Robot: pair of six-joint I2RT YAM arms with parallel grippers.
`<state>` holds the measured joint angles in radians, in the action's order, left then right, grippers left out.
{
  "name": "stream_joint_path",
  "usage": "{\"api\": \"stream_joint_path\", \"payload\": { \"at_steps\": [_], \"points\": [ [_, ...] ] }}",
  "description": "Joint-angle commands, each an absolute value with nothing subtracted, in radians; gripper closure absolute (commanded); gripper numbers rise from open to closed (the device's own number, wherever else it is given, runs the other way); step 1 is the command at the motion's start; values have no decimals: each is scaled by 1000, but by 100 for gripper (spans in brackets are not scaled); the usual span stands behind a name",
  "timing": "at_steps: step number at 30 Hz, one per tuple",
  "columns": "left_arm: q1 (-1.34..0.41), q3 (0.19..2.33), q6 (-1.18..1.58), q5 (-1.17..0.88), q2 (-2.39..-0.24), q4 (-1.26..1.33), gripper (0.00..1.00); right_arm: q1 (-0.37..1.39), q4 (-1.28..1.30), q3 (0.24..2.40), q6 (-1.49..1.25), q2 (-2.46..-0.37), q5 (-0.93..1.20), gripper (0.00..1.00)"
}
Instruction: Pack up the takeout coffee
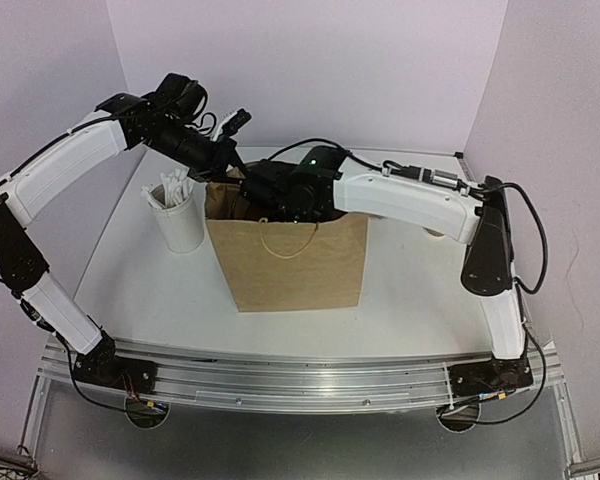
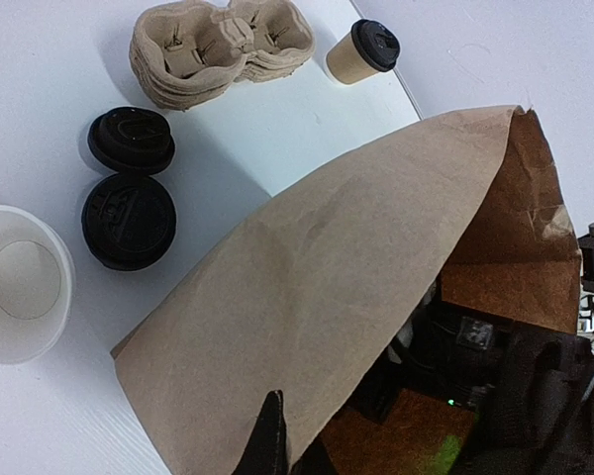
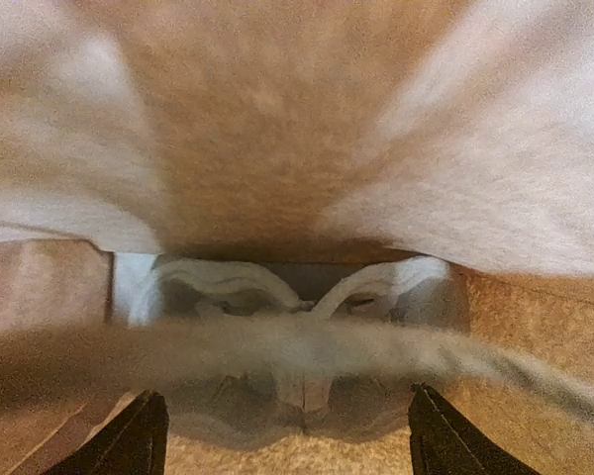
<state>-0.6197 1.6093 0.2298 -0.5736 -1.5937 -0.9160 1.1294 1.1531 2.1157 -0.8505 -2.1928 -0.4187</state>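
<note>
The takeout coffee [image 2: 361,51], a small brown cup with a black lid, stands upright on the table beyond the brown paper bag [image 1: 290,265]; in the top view only its base shows, just below the right arm. My left gripper [image 1: 230,160] is shut on the bag's back-left rim [image 2: 307,435], holding the mouth up. My right gripper [image 3: 287,440] is down inside the bag with its fingers [image 3: 139,440] wide apart and open. Below them, on the bag's floor, lies a grey pulp cup carrier [image 3: 297,297]. Nothing is held between them.
A stack of pulp cup carriers [image 2: 218,45] sits next to the coffee. Two piles of black lids [image 2: 131,141] [image 2: 129,220] and a white container [image 2: 20,282] lie left of the bag. A tall white cup of straws [image 1: 178,215] stands beside the bag.
</note>
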Motion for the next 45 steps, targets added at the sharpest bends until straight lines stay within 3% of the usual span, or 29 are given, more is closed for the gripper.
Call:
{"api": "stream_joint_path", "payload": {
  "at_steps": [1,30,45],
  "points": [
    [-616,1594,194,-562,-1560,-946,100,1139,1163,2185,-818,-2096,-436,21],
    [-617,1652,94,-640,-1586,-978,100,1140,1087,2253,-717,-1899,-510,20],
    [-617,1678,27,-637,-1594,-1012,100,1140,913,2186,-597,-1723,-395,22]
  ]
}}
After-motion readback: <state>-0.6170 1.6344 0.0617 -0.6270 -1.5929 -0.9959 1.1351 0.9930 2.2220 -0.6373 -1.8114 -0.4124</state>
